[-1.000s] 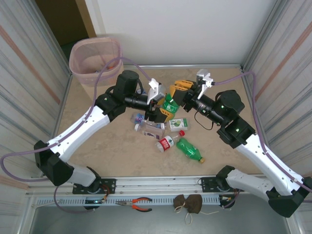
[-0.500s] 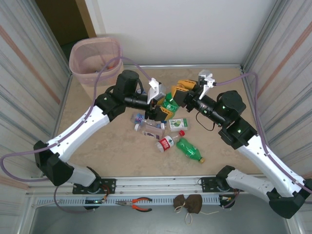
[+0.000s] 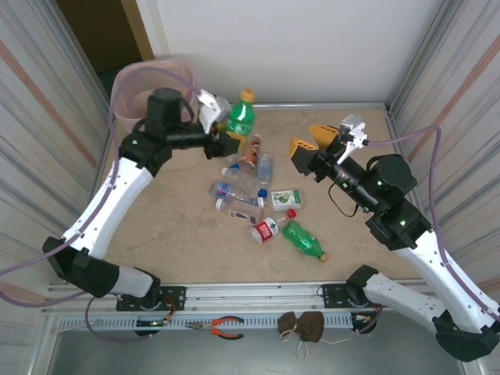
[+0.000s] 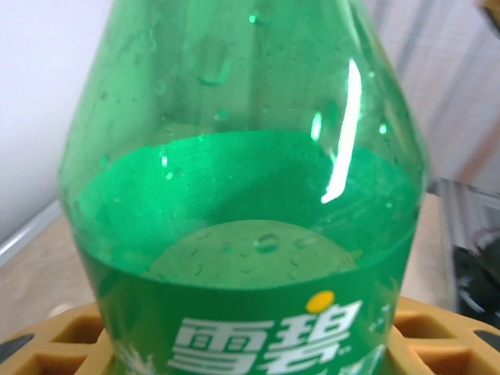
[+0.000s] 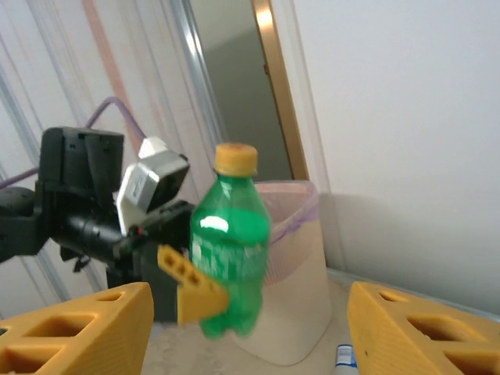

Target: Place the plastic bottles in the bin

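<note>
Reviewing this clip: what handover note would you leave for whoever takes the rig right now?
Left gripper: jaws shut on an upright green bottle, lifted near the bin.
Right gripper: jaws open, empty, above the table.
Other bottles lie in a loose pile mid-table.
Done: one bottle picked up; bin contents can't be seen.
To do: drop it in, then clear the pile.

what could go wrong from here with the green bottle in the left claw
1. The left claw holds the green bottle low on its body, so it might tilt or slip during the swing.
2. It hangs beside the bin, not above the opening; released here, it would likely land on the table.
3. The left arm's cable loops across the bin mouth and could snag.
</note>
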`<control>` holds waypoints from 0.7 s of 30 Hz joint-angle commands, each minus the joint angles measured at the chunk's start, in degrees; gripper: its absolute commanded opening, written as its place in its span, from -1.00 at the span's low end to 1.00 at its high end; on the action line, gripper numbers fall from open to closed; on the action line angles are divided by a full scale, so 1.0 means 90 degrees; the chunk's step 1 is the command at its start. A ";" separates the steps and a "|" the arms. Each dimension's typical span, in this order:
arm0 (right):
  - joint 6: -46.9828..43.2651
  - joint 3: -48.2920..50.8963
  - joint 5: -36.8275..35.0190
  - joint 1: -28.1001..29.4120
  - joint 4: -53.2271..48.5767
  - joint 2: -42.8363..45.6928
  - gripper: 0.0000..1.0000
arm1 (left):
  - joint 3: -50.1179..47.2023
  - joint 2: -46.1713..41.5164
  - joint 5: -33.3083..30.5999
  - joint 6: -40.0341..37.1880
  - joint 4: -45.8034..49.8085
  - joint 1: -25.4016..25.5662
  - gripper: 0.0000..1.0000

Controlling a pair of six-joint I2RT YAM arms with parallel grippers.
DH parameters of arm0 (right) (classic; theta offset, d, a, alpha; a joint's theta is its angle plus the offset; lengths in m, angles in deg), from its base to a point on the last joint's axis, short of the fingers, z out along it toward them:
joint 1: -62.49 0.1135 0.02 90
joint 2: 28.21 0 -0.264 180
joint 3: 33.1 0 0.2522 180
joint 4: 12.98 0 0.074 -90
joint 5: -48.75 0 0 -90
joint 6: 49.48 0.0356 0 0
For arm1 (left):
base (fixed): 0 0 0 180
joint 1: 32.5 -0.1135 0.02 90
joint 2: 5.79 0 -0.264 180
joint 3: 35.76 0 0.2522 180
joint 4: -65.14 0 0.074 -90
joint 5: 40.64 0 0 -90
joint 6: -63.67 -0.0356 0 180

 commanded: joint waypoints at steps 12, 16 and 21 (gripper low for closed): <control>-0.0177 -0.0241 -0.0195 -0.0120 -0.0311 0.0068 0.33 | 0.3006 0.1674 -0.0806 0.1387 0.1805 -0.2522 -0.04; -0.0205 -0.0259 -0.0195 -0.0145 -0.0332 0.0037 0.34 | 0.3719 0.2290 -0.1123 0.1245 0.2327 -0.2825 -0.03; -0.0226 -0.0289 -0.0158 -0.0186 -0.0346 -0.0036 0.34 | 0.4426 0.3098 -0.1158 0.1181 0.2835 -0.3065 -0.03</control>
